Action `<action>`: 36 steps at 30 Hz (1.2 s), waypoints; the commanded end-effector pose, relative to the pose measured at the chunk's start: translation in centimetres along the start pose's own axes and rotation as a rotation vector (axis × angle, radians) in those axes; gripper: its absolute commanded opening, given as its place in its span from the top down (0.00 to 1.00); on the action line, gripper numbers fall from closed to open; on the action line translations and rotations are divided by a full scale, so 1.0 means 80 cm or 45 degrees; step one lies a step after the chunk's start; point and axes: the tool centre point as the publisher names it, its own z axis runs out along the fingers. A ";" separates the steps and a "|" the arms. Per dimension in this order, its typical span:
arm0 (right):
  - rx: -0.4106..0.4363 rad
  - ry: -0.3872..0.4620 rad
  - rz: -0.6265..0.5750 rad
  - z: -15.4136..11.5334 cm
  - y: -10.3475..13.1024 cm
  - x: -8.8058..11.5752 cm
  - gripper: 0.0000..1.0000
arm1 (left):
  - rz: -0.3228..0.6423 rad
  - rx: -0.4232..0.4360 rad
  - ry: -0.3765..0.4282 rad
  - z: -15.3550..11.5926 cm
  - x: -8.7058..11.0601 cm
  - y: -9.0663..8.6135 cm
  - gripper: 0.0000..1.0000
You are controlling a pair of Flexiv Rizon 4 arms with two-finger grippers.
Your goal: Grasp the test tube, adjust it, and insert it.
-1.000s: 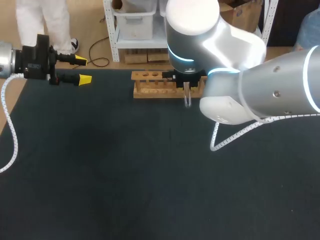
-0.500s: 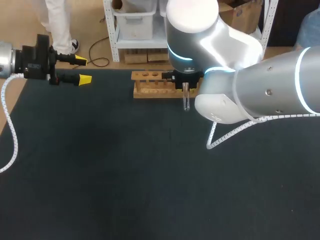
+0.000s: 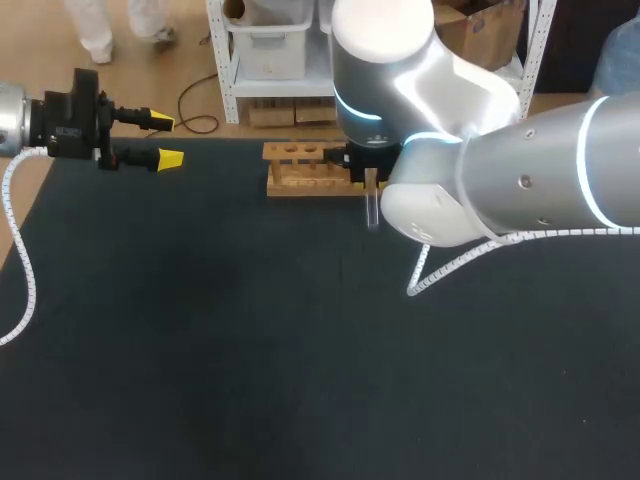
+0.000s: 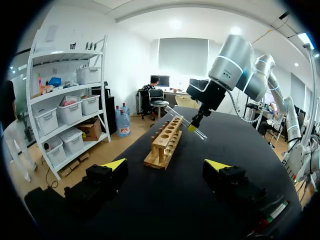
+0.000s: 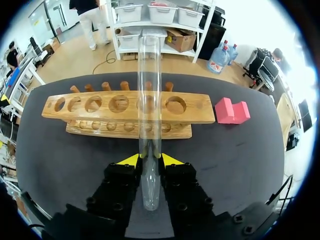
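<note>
I see the table (image 3: 200, 350) from above and behind — both wrist cameras face the wooden test-tube rack (image 3: 300, 170), right one close, left one far off.

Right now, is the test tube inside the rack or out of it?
Out. The right hand is shut on the test tube, held beside the wooden rack, in no hole.

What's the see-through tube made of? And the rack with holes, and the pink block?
The test tube looks like clear glass or plastic: the rack shows through it. The rack looks like bare wood, light brown and dull. The pink block is matte, maybe foam or plastic; hard to tell.
</note>
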 end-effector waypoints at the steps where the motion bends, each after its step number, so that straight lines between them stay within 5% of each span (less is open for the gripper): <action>1: 0.001 -0.003 0.003 -0.002 -0.002 0.001 1.00 | 0.005 -0.001 -0.006 0.000 0.002 0.000 0.00; 36: 0.019 -0.290 0.118 -0.142 -0.038 0.010 1.00 | 0.005 -0.001 -0.006 0.000 0.002 0.000 0.00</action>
